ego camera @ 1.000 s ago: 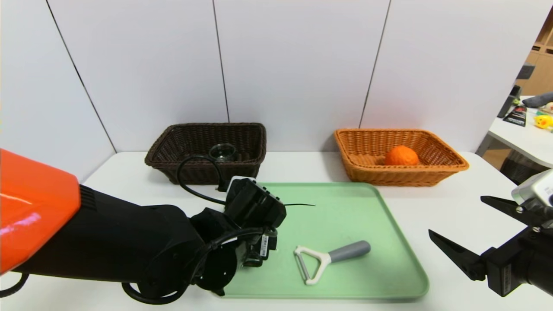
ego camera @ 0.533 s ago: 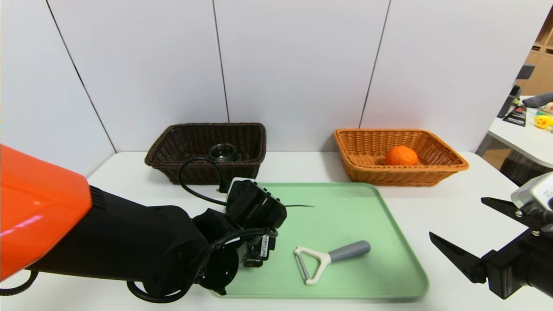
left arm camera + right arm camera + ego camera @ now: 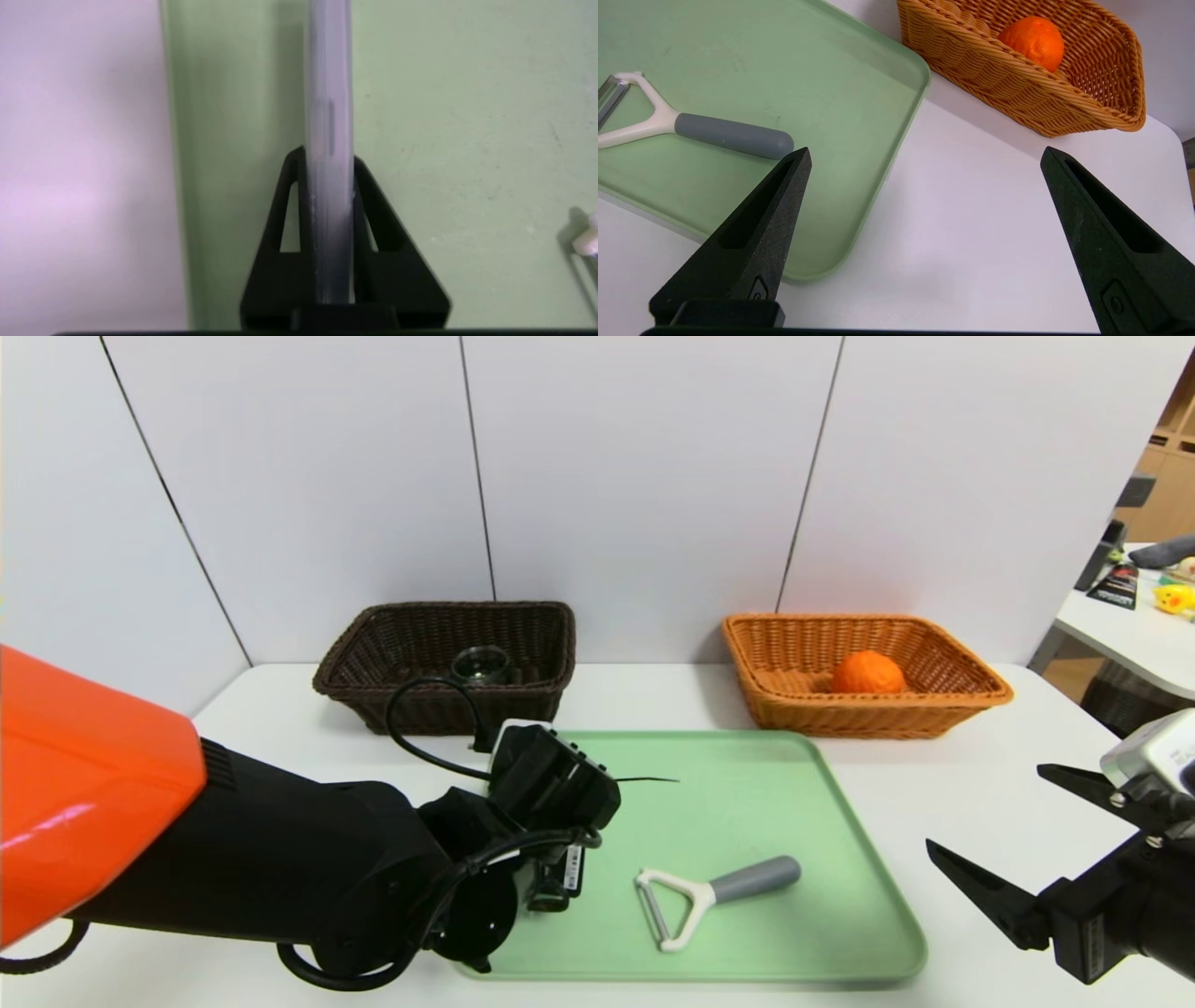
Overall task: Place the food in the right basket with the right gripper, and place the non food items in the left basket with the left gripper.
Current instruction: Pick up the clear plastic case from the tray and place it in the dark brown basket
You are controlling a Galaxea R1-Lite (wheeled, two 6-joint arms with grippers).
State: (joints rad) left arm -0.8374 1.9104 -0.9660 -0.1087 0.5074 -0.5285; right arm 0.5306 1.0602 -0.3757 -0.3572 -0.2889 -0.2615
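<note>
My left gripper [image 3: 327, 156] is shut on the thin grey bar [image 3: 327, 93], low over the left edge of the green tray [image 3: 467, 116]. In the head view the left wrist [image 3: 551, 784] hides both fingers and bar. The white peeler with a grey handle [image 3: 709, 896] lies on the tray near its front. A dark glass dish [image 3: 481, 663] sits inside the dark brown left basket [image 3: 373, 686]. The orange fruit [image 3: 868, 672] rests in the orange-tan right basket [image 3: 962, 695]. My right gripper [image 3: 985, 805] hangs open and empty over the table, right of the tray.
The green tray [image 3: 747, 784] fills the middle of the white table [image 3: 934, 775], with both baskets behind it against the wall. A black cable [image 3: 420, 728] loops up from the left wrist in front of the left basket. Another table with clutter [image 3: 1148, 607] stands at the far right.
The left gripper has closed on the grey bar, and the left arm has shifted slightly. The right arm and the peeler have stayed put.
</note>
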